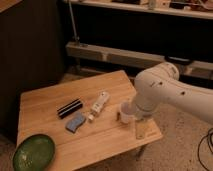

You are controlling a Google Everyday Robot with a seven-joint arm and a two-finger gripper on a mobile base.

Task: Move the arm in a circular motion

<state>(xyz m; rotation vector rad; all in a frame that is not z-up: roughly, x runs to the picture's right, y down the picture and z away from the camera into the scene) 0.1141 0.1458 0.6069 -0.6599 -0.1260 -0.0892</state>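
Camera view: arm hangs its tool at the worktop edge beside a cup. How wide it stands, I cannot tell. Keep the arc above the cup.

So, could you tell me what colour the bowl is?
Green bowl, camera view; gripper hangs beside the cup.

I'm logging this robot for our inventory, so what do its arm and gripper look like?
The arm is glossy white, built of thick rounded tubular segments with a bulbous joint and small dark screw holes. The gripper is a small pale tip at its end, over the right front corner of the wooden table.
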